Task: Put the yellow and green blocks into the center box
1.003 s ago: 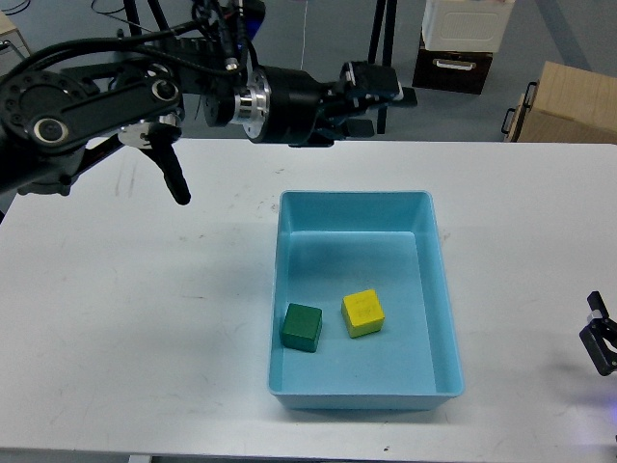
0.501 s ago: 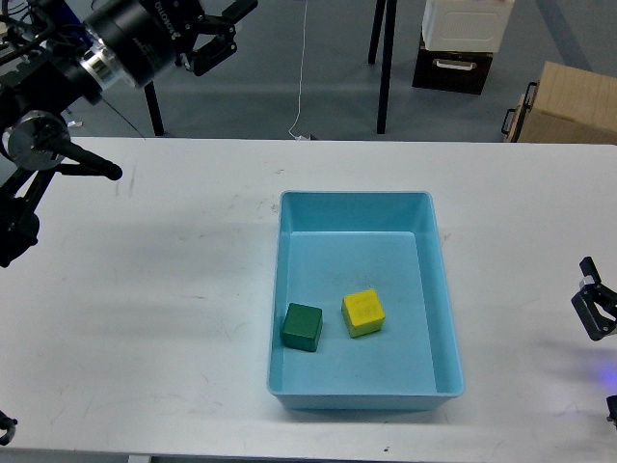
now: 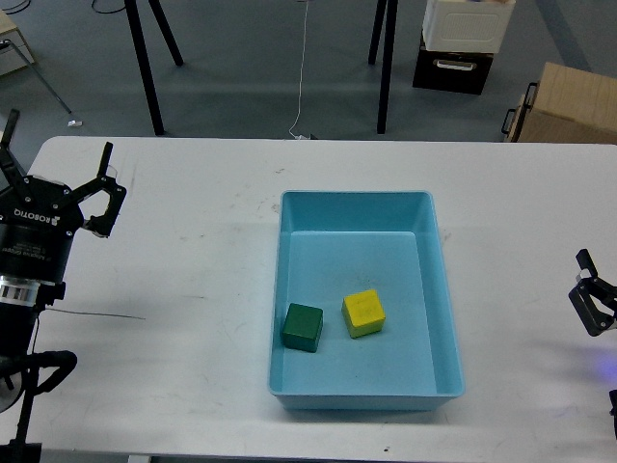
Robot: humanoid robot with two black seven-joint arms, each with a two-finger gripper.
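Note:
The green block [image 3: 302,327] and the yellow block [image 3: 363,313] lie side by side on the floor of the light blue box [image 3: 354,206] at the table's center, in its near half. My left gripper [image 3: 60,162] is at the left edge of the table, far from the box, open and empty with its fingers spread. My right gripper [image 3: 582,283] is at the right edge of the view, well above the table, partly cut off. Its two short fingers stand apart and hold nothing.
The white table [image 3: 193,289] carries only the box. Behind it on the floor are black stand legs [image 3: 386,68], a white and dark cabinet [image 3: 458,43] and a wooden cabinet [image 3: 569,106].
My left arm has swung from above the table's back edge to the left side, its gripper now high at the left edge. The right gripper shifted slightly. The blocks have not moved.

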